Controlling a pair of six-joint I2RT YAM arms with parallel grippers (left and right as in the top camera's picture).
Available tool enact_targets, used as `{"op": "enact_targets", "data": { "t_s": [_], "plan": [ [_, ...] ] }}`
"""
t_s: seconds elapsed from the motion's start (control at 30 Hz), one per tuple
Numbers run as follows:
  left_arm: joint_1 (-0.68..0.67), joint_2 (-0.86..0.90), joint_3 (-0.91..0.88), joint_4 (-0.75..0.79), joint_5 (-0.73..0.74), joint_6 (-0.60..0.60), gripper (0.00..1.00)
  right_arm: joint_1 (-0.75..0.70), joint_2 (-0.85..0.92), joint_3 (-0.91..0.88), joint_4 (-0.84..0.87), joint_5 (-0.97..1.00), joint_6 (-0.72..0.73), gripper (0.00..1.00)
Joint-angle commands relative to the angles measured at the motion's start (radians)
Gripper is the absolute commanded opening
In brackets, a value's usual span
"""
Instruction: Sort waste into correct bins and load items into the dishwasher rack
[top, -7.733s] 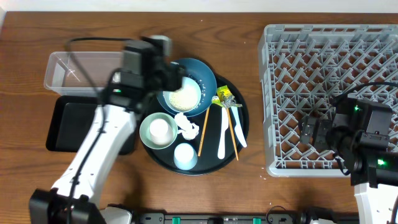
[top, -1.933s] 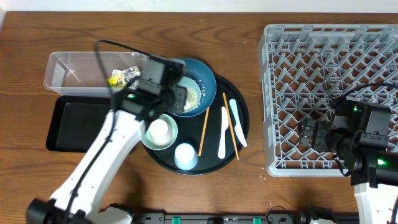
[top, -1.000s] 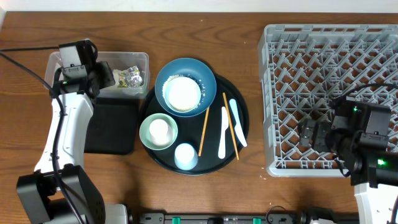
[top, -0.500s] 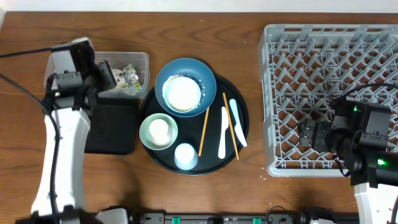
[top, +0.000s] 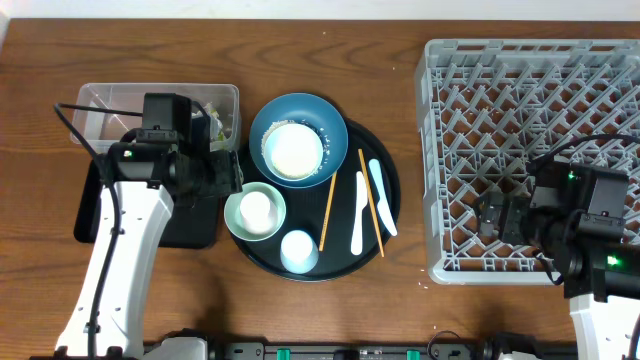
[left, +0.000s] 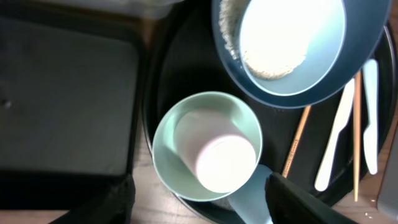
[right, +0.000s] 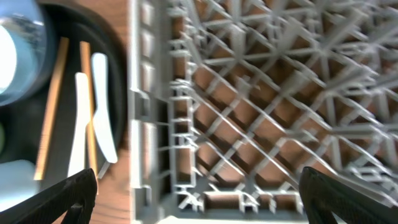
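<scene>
Left jaws wide, empty, over green bowl (left: 164, 138) on round tray (left: 180, 68). White cup (left: 217, 158) sits inside: light, rigid, slick, likely loose. Pinch bowl rim. Right jaws wide, empty, above rack (right: 149, 93).

The left arm (top: 118, 245) has white links, black joints and a black cable. The right arm (top: 588, 215) has black housings with green lights.
</scene>
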Motion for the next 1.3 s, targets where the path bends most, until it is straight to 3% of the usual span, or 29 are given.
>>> {"op": "enact_targets", "data": {
  "t_s": [0.0, 0.17, 0.4, 0.47, 0.63, 0.87, 1.0, 1.27],
  "plan": [
    [0.029, -0.03, 0.01, -0.025, -0.058, -0.019, 0.72, 0.016, 0.002, 0.019, 0.011, -0.118, -0.008, 0.99],
    [0.117, -0.044, 0.01, -0.08, -0.092, -0.064, 0.77, 0.105, 0.05, 0.051, 0.006, -0.118, -0.016, 0.99],
    [0.315, -0.043, 0.009, -0.143, -0.106, -0.149, 0.87, 0.388, 0.227, 0.195, 0.004, -0.095, -0.019, 0.99],
    [0.378, -0.042, 0.008, -0.155, -0.106, -0.172, 0.98, 0.481, 0.297, 0.244, -0.002, -0.083, -0.019, 0.99],
    [0.48, -0.039, 0.007, -0.166, -0.105, -0.188, 0.98, 0.673, 0.459, 0.314, -0.002, -0.072, -0.018, 0.99],
    [0.497, -0.037, 0.006, -0.161, -0.106, -0.199, 0.98, 0.891, 0.692, 0.388, 0.025, -0.008, 0.02, 0.99],
    [0.497, -0.037, 0.005, -0.161, -0.106, -0.199, 0.98, 0.974, 0.771, 0.392, 0.107, 0.125, 0.113, 0.99],
    [0.497, -0.035, 0.005, -0.161, -0.106, -0.199, 0.98, 1.068, 0.859, 0.392, 0.211, 0.121, 0.153, 0.99]
  ]
}}
